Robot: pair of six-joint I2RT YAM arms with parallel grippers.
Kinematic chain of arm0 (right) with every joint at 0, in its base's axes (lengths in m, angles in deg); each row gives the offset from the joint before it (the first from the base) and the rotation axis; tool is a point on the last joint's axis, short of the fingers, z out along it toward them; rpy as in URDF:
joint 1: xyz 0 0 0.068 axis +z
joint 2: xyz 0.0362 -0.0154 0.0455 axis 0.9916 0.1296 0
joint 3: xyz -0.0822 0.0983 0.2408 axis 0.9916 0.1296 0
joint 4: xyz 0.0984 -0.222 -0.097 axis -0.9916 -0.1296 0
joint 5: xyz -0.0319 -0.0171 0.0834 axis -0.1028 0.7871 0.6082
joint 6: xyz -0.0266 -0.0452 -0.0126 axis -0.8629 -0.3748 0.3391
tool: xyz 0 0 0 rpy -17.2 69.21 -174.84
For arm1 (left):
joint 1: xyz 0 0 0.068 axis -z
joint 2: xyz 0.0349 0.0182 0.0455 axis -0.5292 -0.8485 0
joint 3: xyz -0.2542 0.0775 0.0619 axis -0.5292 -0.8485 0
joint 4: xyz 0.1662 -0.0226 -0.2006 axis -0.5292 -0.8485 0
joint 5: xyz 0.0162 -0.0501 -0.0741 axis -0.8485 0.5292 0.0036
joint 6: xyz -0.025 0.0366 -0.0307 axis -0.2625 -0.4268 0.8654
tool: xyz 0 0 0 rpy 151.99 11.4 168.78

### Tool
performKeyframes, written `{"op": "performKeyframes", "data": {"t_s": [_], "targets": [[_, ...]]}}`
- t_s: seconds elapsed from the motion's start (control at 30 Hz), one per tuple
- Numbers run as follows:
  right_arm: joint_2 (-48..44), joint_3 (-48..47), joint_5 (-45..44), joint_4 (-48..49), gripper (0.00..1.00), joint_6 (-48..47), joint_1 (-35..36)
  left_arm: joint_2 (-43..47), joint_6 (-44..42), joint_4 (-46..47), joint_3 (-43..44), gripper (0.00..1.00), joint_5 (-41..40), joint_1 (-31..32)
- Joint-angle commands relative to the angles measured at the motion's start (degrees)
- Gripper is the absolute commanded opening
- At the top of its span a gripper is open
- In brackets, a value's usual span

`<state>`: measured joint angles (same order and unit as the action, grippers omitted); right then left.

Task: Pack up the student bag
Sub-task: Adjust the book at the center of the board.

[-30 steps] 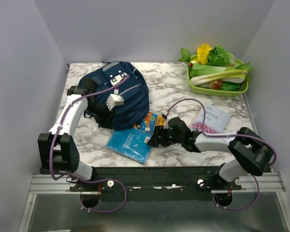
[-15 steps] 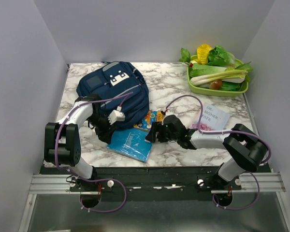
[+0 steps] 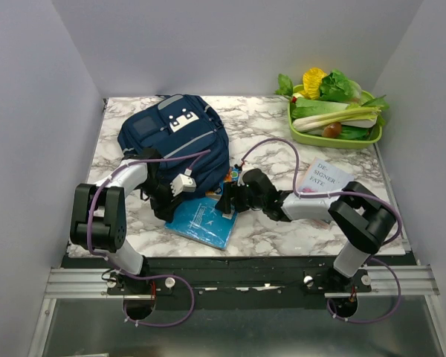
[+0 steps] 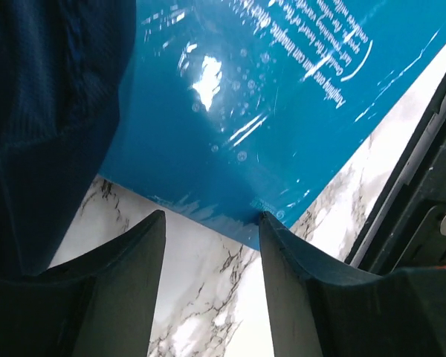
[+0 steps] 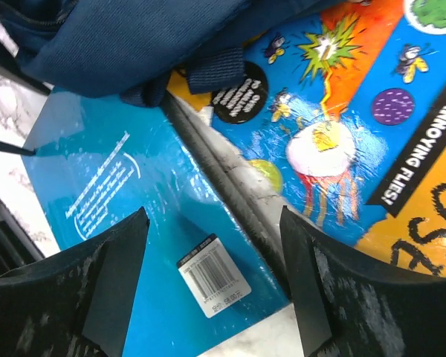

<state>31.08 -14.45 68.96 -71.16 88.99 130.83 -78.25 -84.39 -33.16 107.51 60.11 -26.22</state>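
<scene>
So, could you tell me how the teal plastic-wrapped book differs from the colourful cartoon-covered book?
The teal plastic-wrapped book has a plain cover with white lettering; the colourful cartoon-covered book is crowded with flies and orange panels. The teal book bears a white barcode sticker; the cartoon book shows none. The teal book lies nearer the marble table's front edge than the cartoon book. Both lie flat by the navy blue fabric backpack.

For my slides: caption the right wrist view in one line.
Open right gripper above teal book and comic book, both partly under the student bag.
</scene>
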Motion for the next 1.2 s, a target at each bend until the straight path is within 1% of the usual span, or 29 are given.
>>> {"op": "performKeyframes", "data": {"t_s": [0.0, 0.03, 0.07, 0.1, 0.13, 0.17, 0.27, 0.3, 0.4, 0.5, 0.6, 0.67, 0.73, 0.77, 0.83, 0.87, 0.97, 1.1, 1.17], "targets": [[1.45, 0.65, 6.03, 5.26, 0.79, -0.88, -0.02, -1.44, 0.54, 5.76, 1.79, 0.59, 2.04, 3.3], [0.92, 1.53, 6.55, 5.7, 0.78, -0.7, 0.24, -1.79, 2.29, 6.12, 2.4, 0.58, 2.73, 4.45], [0.66, 3.45, 6.82, 6.75, 0.77, -0.43, 0.51, -2.05, 2.91, 5.43, 5.02, 0.58, 4.05, 5.59], [0.13, 4.6, 7.0, 7.02, 0.77, 0.18, 0.94, -2.58, 3.35, 3.51, 6.61, 0.58, 5.36, 6.64], [-1.09, 5.57, 6.91, 7.11, 0.77, 0.53, 1.12, -3.28, 5.01, 3.23, 8.02, 0.58, 6.16, 9.7], [-1.8, 8.02, 6.65, 7.11, 0.76, 0.97, 1.3, -3.46, 5.64, 3.66, 9.86, 0.58, 5.73, 11.21], [-5.84, 12.94, 5.07, 8.68, 0.74, 3.69, 2.0, -4.86, 7.39, 5.77, 11.89, 0.57, 4.76, 16.13], [-6.81, 15.83, 4.72, 8.96, 0.73, 5.35, 2.18, -5.57, 7.84, 6.38, 12.51, 0.57, 4.94, 16.84], [-11.72, 20.59, 2.44, 7.82, 0.72, 7.12, 3.05, -8.29, 9.24, 6.82, 15.59, 0.56, 6.34, 19.13], [-17.08, 22.54, -1.78, 3.52, 0.72, 8.18, 3.41, -9.26, 10.47, 7.27, 18.22, 0.55, 6.61, 22.37], [-20.51, 22.54, -5.81, -0.44, 0.72, 7.14, 3.32, -9.18, 10.48, 4.91, 22.53, 0.54, 7.66, 22.92], [-20.88, 20.27, -8.2, -3.15, 0.72, 6.17, 3.32, -7.08, 7.24, 1.13, 23.33, 0.55, 6.96, 22.74], [-19.83, 18.07, -9.52, -4.22, 0.72, 4.15, 3.32, -4.18, 2.25, -1.08, 21.41, 0.57, 3.91, 22.74], [-19.21, 15.88, -9.79, -4.75, 0.73, 3.44, 3.32, -0.6, 0.65, -1.26, 18.0, 0.58, 2.4, 22.74], [-16.68, 13.41, -9.79, -4.75, 0.73, 1.07, 3.41, 3.11, -2.08, -1.87, 14.29, 0.61, -0.32, 22.74], [-15.88, 11.23, -9.61, -4.32, 0.74, 0.54, 3.32, 6.26, -3.92, -2.31, 11.14, 0.62, -2.68, 22.74], [-11.85, 8.49, -7.08, -2.39, 0.75, -0.95, 3.32, 10.84, -7.35, -4.68, 6.73, 0.64, -5.34, 22.56], [-7.26, 4.44, -2.6, -1.67, 0.77, -0.7, 3.23, 15.69, -8.15, -3.37, -0.91, 0.66, -6.22, 22.91], [-6.12, 3.73, -1.36, -1.15, 0.77, -0.17, 3.32, 17.53, -8.33, -1.09, -3.12, 0.66, -6.75, 23.61]]}}
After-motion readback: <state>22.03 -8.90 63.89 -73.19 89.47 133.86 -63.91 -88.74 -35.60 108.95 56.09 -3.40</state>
